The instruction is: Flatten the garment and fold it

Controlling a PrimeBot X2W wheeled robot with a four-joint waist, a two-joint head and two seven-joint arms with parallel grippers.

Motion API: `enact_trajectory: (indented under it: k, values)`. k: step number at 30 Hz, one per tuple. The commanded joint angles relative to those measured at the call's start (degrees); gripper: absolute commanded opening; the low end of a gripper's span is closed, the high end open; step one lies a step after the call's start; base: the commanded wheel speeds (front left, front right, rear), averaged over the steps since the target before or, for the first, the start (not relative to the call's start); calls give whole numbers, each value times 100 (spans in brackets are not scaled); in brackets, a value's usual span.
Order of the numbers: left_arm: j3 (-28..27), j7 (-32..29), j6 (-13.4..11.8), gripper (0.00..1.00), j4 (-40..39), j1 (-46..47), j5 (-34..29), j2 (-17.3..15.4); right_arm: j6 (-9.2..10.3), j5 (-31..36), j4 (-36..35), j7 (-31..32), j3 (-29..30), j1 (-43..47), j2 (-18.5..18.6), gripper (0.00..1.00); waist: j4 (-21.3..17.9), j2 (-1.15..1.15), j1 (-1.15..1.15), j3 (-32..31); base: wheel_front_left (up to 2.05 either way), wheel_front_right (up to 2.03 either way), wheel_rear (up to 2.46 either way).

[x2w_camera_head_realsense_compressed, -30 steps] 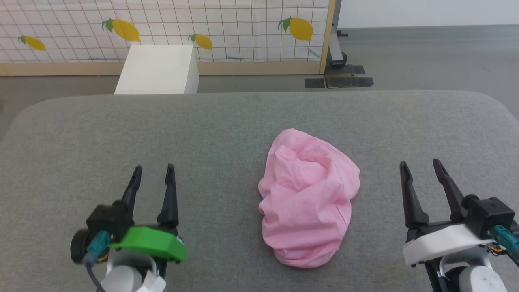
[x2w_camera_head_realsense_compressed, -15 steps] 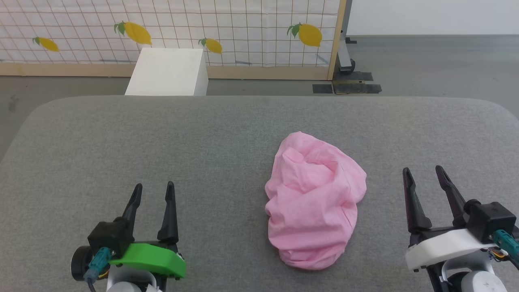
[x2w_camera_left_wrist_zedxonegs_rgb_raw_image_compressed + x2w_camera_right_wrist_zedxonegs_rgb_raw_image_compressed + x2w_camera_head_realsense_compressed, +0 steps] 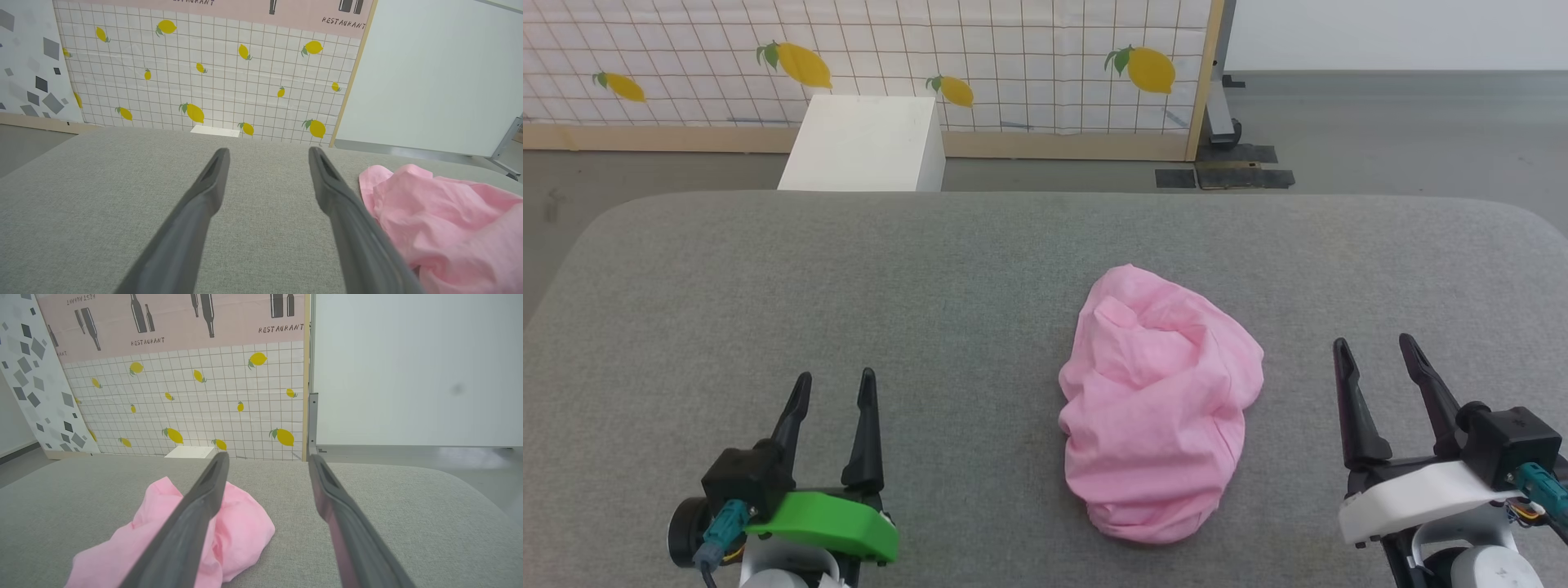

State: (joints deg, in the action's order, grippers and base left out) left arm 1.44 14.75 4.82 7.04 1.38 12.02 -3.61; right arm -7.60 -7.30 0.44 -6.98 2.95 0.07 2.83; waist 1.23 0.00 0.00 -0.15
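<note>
Pink garment [image 3: 1160, 404] lies crumpled on the counter [image 3: 849, 286] between left gripper [image 3: 836, 374] and right gripper [image 3: 1372, 339], untouched. Head view has shifted and the left gripper has backed off slightly. Both sets of fingers are spread and empty, so flattening hasn't started.

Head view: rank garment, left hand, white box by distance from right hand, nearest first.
From the right hand:
1. garment, just to its left.
2. left hand, far left of the table.
3. white box, past the table's far edge.
</note>
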Motion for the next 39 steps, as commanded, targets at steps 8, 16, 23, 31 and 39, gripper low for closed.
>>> enact_trajectory:
  k: [8,16,23,31,39]
  values:
    - [-42,25,51,100,8,-34,-85,51,11,8,-30,43,-118,-117,5,100,5,0,0,83,0,0,0]
    - [50,25,73,100,-40,138,-102,65,11,341,219,1241,-1422,-1472,5,100,86,0,0,338,0,0,0]
    - [117,25,94,100,-74,269,-88,70,11,255,1215,3675,-2423,-2696,90,100,311,0,0,576,0,0,0]
    - [347,25,53,100,-102,474,60,72,11,174,2038,5871,-2879,-3484,423,100,655,0,0,998,0,0,0]
    - [353,25,24,100,-46,487,74,73,11,-172,1769,6047,-2962,-3553,447,0,645,0,0,957,0,0,0]
